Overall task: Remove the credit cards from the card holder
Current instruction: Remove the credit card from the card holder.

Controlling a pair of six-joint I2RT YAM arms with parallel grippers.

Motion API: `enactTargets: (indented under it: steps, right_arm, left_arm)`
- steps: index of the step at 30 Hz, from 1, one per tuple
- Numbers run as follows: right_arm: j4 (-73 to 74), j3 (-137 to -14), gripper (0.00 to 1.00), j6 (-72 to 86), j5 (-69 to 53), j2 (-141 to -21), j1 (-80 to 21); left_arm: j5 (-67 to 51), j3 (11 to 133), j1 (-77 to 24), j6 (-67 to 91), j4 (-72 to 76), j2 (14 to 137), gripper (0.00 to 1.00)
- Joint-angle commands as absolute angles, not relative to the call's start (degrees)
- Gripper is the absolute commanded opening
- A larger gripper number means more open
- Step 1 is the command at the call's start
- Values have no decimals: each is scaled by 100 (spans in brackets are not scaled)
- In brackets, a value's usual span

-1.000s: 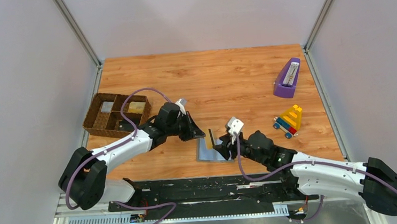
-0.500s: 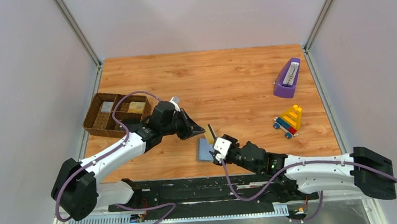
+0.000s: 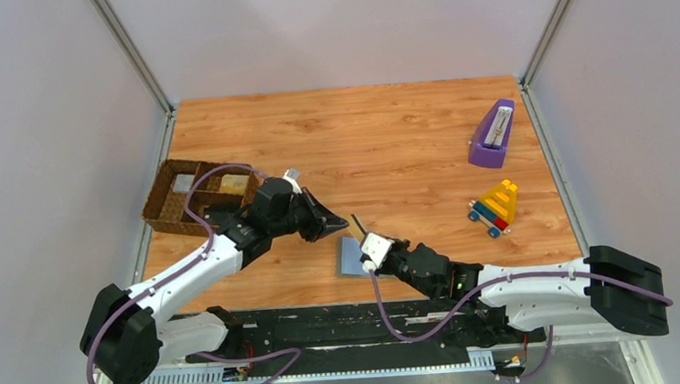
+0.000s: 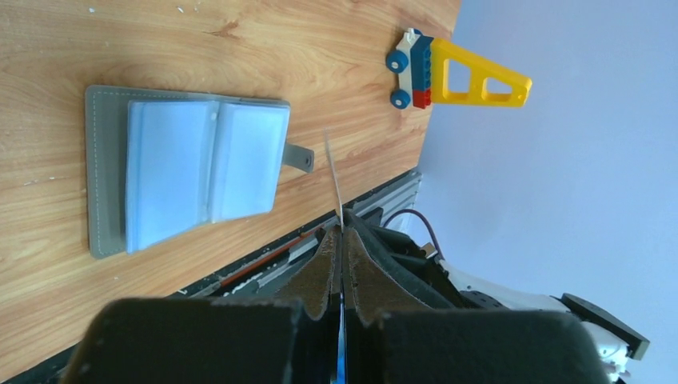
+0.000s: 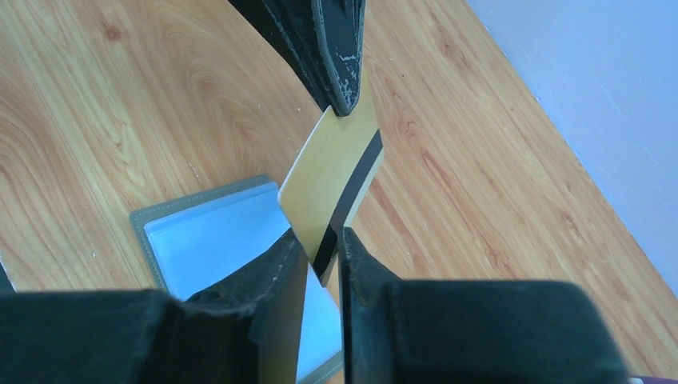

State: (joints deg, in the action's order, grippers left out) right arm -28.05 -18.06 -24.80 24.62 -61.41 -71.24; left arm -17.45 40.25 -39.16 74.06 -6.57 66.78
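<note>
Card holder (image 4: 200, 172) lies open and flat on the table near the front edge, its pale blue pockets facing up. I cannot tell whether any cards are tucked inside.

Far left is the brown tray (image 3: 156, 205), with a pale card (image 3: 183, 182) and a tan one (image 3: 237, 184) in its back compartments. Next along, my left claw (image 4: 342, 232) is clamped tight on the top edge of a tan card with a black stripe (image 5: 332, 184) and holds it upright in the air, just above the holder and clear of it. My right claw (image 5: 324, 244) comes at that card from the right. Its jaws stand only narrowly apart, one on each side of the card's lower corner, and I cannot tell whether they press on it yet.

I judge this as a hand-off, or a re-grip, of a card already pulled out. The next move calls for a firm, square pinch from the right before the left lets go, since a thin card held by a corner may twist or slip. The toy truck (image 3: 495, 205) and the purple wedge (image 3: 493, 132) sit well off to the right, out of the way.
</note>
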Motion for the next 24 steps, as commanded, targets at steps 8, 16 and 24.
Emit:
enactTargets:
  steps: [8,16,24]
  right_arm:
    - [-3214,-2092,0,-2164,2702,-6148,-7163]
    - [-1745,-2551,0,-456,2892,-5892,-7051]
    - [-617,-2689,0,533,1567,-5068,-6609]
  left_arm:
    - [-1529,3926,-3911,7544,-524,6174,17]
    - [-1092,4439,-3889,5798,-1230,5908,52]
    - [-1468,4851,-3860,3588,-1553,5648,54]
